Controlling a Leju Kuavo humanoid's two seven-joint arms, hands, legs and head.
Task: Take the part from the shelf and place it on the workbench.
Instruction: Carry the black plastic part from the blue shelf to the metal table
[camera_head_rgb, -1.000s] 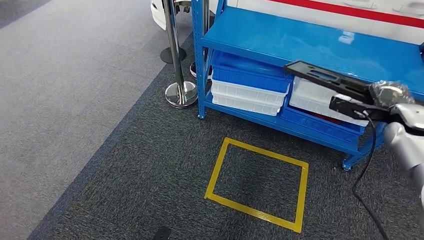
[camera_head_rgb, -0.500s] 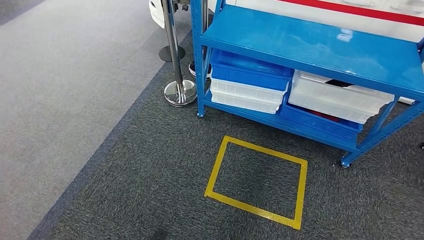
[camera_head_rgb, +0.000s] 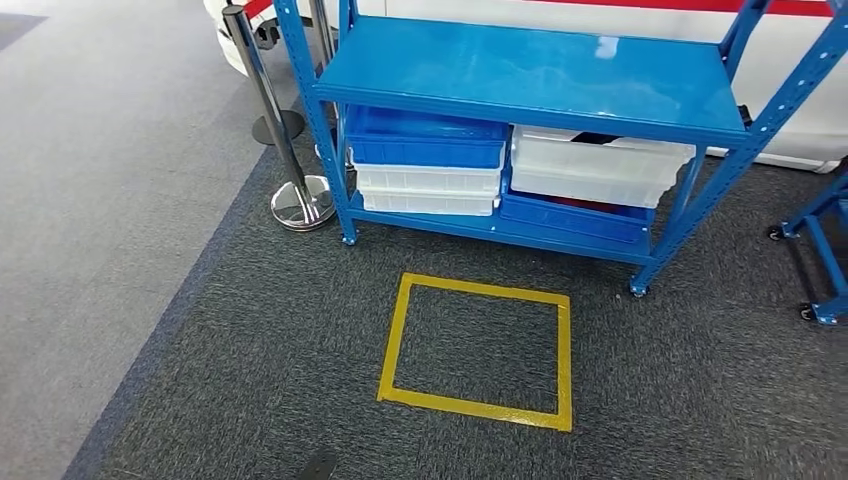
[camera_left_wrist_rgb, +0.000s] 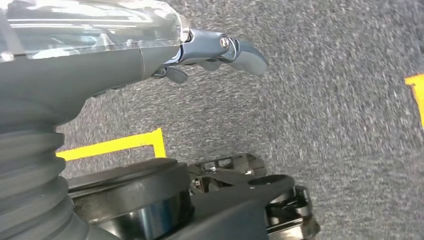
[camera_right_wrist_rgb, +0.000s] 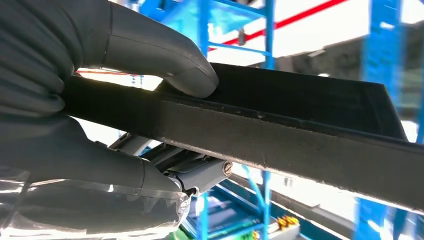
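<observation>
In the right wrist view the right hand (camera_right_wrist_rgb: 100, 115) grips the part (camera_right_wrist_rgb: 280, 130) — a long, flat black piece with a raised rim. The thumb (camera_right_wrist_rgb: 165, 60) presses on its upper face and the darker fingers (camera_right_wrist_rgb: 195, 172) close beneath it. The part's long axis runs away from the hand and points out toward blurred blue shelf frames beyond; its far end passes out of the picture.

In the left wrist view the left hand (camera_left_wrist_rgb: 210, 50) hangs over the dark carpet with nothing in it, its fingers loosely curled and apart.

From the head view, a yellow taped square (camera_head_rgb: 478, 350) lies nearest on the dark carpet (camera_head_rgb: 700, 380). Beyond it stands the blue shelf (camera_head_rgb: 530, 65), its top bare, with blue and white bins (camera_head_rgb: 430, 165) stacked on the lower level. A chrome stanchion (camera_head_rgb: 290, 190) stands just beside the shelf's left leg — further left the carpet turns lighter grey.
</observation>
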